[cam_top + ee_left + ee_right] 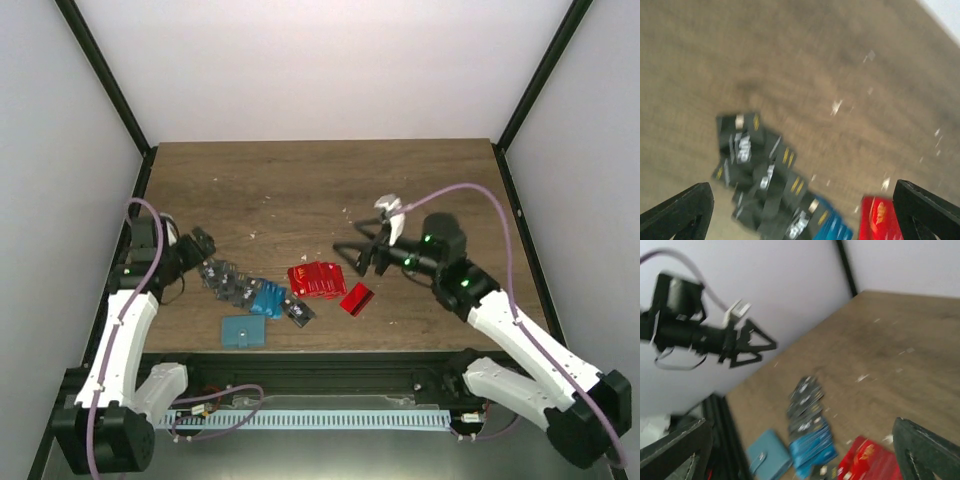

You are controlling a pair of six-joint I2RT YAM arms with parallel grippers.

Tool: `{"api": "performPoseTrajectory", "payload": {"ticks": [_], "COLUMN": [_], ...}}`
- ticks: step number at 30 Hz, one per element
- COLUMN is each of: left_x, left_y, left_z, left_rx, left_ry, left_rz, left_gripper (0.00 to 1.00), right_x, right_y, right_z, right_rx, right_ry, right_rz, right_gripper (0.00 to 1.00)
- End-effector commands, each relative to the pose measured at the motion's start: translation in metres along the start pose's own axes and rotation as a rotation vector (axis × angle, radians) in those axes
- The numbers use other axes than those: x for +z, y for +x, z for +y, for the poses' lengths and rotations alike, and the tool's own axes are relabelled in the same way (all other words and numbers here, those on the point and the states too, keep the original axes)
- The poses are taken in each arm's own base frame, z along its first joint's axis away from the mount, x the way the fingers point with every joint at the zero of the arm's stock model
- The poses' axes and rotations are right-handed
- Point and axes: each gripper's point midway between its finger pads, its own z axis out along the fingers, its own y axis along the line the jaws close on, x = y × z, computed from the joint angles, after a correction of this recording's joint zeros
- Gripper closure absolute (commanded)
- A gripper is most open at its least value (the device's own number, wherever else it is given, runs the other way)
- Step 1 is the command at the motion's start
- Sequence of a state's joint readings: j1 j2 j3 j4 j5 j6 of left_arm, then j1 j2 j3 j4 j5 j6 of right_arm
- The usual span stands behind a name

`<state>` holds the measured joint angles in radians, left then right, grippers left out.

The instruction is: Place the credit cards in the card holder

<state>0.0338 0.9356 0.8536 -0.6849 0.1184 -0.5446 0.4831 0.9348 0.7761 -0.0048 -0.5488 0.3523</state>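
The credit cards lie in a row near the table's front: dark patterned cards (225, 280), bright blue cards (268, 297), a stack of red cards (318, 279) and one red card (356, 298) lying apart. The teal card holder (243, 331) lies flat and closed in front of them. My left gripper (200, 245) is open and empty just left of the dark cards (755, 170). My right gripper (355, 255) is open and empty above the table, just right of the red stack. The right wrist view shows the holder (769, 457), blue cards (812, 446) and red cards (870, 462).
Small white scraps (385, 205) are scattered on the wooden table (320, 190). White walls with black frame posts (105, 75) enclose the table. Its front edge (320, 352) runs just in front of the card holder. Both wrist views are blurred.
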Motion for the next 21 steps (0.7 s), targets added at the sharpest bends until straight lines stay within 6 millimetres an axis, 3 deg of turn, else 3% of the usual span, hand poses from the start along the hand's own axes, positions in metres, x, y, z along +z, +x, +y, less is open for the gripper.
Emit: {"api": "performPoseTrajectory", "payload": {"ticks": [1, 7, 13, 15, 21], "left_x": [-0.015, -0.038, -0.053, -0.052, -0.051], "left_y": [0.039, 0.025, -0.002, 0.000, -0.001], "left_z": [0.006, 0.001, -0.003, -0.008, 0.006], "left_rx": [-0.019, 0.097, 0.134, 0.134, 0.099], "left_ry": [0.038, 0.024, 0.023, 0.059, 0.014], "left_rz": [0.093, 0.054, -0.093, -0.096, -0.154], "left_gripper": [0.00, 0.00, 0.00, 0.00, 0.00], "right_x": [0.018, 0.063, 0.100, 0.110, 0.145], "right_y": [0.050, 0.139, 0.224, 0.238, 0.264], "right_z": [0.043, 0.114, 0.148, 0.149, 0.152], "right_rx": [-0.167, -0.454, -0.660, -0.699, -0.786], "right_ry": [-0.079, -0.233, -0.400, -0.422, -0.464], "right_rz": [0.102, 0.296, 0.523, 0.562, 0.604], "right_gripper": [0.00, 0.00, 0.02, 0.02, 0.03]}}
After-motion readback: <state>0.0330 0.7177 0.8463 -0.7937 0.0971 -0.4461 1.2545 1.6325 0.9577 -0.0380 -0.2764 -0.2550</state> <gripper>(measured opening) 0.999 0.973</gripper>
